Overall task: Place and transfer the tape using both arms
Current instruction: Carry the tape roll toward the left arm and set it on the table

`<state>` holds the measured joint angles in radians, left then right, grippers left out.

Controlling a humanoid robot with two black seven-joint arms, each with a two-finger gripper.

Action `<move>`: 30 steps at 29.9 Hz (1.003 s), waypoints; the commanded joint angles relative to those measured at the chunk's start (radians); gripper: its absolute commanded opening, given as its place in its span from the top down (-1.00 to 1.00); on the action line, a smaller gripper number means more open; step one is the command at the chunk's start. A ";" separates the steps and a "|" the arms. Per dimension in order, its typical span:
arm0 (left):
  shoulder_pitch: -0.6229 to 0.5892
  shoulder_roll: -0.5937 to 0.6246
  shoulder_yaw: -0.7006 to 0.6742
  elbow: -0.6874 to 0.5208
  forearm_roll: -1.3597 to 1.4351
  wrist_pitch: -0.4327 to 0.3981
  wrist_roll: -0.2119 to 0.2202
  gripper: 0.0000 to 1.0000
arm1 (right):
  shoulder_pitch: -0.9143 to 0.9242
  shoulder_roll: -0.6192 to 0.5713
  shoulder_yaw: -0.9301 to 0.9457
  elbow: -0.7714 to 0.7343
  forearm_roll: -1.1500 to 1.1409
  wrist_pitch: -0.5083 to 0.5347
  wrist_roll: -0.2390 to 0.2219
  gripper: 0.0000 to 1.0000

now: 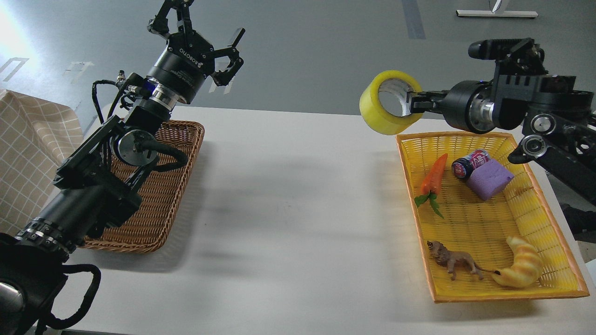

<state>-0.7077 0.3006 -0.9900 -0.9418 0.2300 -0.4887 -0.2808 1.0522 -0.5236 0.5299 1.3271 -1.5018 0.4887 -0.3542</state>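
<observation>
The tape (379, 116), a wide yellow roll with a grey-white core, hangs in the air above the table's far right part, just left of the yellow basket's far corner. My right gripper (411, 101) is shut on the roll's right wall, with a finger inside the core. My left gripper (205, 32) is open and empty, held high above the far end of the brown wicker basket (158, 204), well to the left of the tape.
The yellow basket (549, 218) at the right holds a toy carrot (433, 176), a small can (469, 163), a purple block (489, 179), a toy lion (454, 263) and a croissant toy (521, 269). A checked cloth (28, 153) hangs at the far left.
</observation>
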 commanded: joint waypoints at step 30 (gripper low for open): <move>0.005 -0.003 -0.001 0.000 0.000 0.000 0.000 -0.95 | 0.058 0.516 -0.238 -0.387 0.000 0.000 0.001 1.00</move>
<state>-0.7045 0.2980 -0.9905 -0.9419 0.2301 -0.4887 -0.2807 1.1215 -0.0215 0.2961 0.9544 -1.5019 0.4887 -0.3527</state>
